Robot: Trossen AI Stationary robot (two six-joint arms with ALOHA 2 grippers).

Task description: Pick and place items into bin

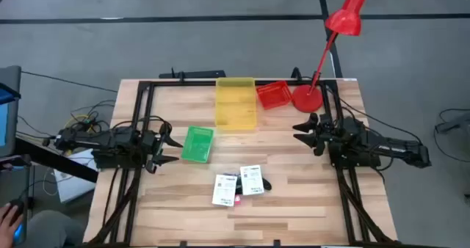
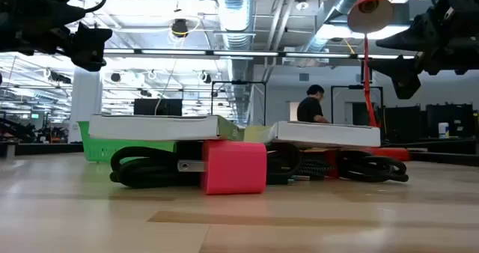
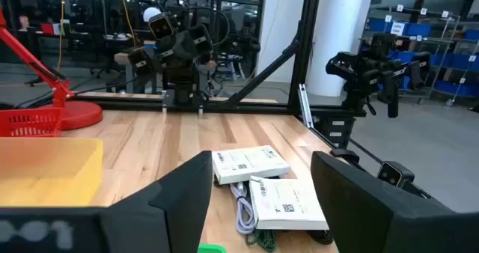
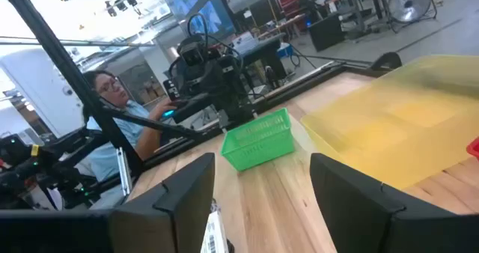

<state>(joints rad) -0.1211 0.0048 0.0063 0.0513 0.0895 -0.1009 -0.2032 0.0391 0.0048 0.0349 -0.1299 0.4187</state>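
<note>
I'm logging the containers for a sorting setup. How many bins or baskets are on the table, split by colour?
Yellow bin: 1
Green basket: 1
Red basket: 1
Total: 3

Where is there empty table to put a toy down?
Bare wood lies along the near edge below the white boxes, and between those boxes and the right pincer. It is crowded at the far edge: yellow bin, red basket, lamp. The green basket sits by the left pincer.
</note>
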